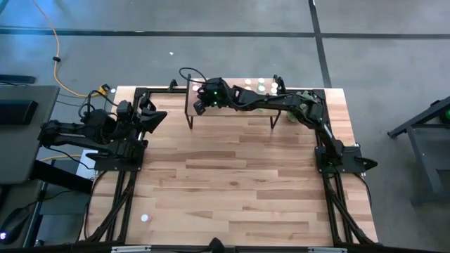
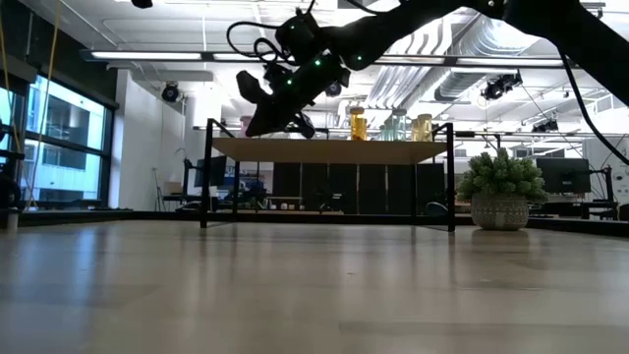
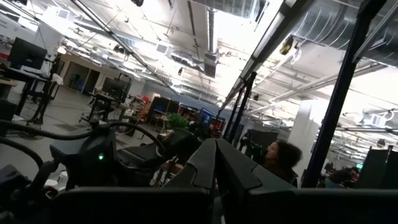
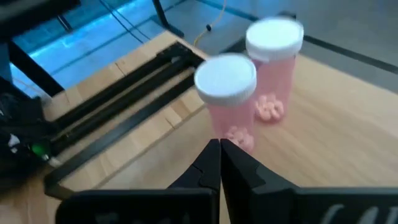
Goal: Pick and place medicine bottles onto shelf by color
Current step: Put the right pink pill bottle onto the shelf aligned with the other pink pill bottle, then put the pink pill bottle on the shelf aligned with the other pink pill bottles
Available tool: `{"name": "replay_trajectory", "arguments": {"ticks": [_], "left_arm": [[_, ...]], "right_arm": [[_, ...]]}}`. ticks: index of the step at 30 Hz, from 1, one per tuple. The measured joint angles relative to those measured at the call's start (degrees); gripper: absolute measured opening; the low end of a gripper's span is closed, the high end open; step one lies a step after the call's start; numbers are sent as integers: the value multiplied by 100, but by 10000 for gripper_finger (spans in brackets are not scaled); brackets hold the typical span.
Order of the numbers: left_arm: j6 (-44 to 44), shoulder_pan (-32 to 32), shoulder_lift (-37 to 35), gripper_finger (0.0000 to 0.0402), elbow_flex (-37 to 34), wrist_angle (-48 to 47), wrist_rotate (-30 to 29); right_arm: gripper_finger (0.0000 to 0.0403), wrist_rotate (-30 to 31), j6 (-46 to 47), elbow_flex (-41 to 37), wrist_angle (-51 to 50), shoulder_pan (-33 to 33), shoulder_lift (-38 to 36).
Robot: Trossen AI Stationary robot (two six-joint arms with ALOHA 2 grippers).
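Right tool over the shelf's left end, empty; pink pair parked there.

My right tool (image 4: 219, 149) has fingers together, holding nothing, just above two pink bottles (image 4: 231, 102) standing side by side on the shelf (image 1: 232, 111): colour grouping, I'd say. Other bottles (image 2: 391, 126) sit toward the shelf's right end. Left tool (image 3: 216, 163) together, idle at the counter's left edge.

Two pink medicine bottles (image 4: 249, 93) with white caps stand upright, just beside each other — on the light-wood shelf (image 1: 232, 112).
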Motion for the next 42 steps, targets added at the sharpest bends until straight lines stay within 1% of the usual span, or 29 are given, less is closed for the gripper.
{"name": "replay_trajectory", "arguments": {"ticks": [3,7,11,14,18,21,23,25,28,29,32,35,38,42], "left_arm": [[2,0,0,0,0,-38,0],[0,0,0,1,0,-112,0],[2,0,-2,0,-2,-125,0],[2,0,-2,1,0,-158,4],[53,0,-2,0,0,-306,20],[142,0,-2,1,-2,-472,22],[155,0,-2,0,0,-556,22],[157,0,0,0,-2,-637,23],[291,0,2,1,-2,-760,23],[369,2,2,1,-2,-778,24],[539,0,2,0,-2,-835,33],[551,13,2,1,-2,-845,218],[551,15,2,0,-2,-850,431],[552,13,2,1,-2,-867,539]], "right_arm": [[0,-42,91,0,31,-34,0],[0,-98,-27,0,-156,-69,0],[0,-562,-53,0,-417,-110,-119],[0,-711,-346,0,-898,-93,-402],[0,-848,-833,0,-1825,74,-901],[0,-1031,-1146,-6,-2368,356,-1407],[0,-1133,-1297,-160,-2439,599,-1798],[0,-1133,-1352,-566,-2368,871,-2276],[0,-1019,-963,-1685,-1723,1254,-3131],[0,-923,-725,-2153,-1397,1375,-3444],[0,-436,-65,-3631,31,1781,-4395],[0,102,257,-4780,1418,2215,-5181],[0,543,114,-5530,2261,2537,-5759],[0,854,-279,-6001,2567,2719,-6302]]}}
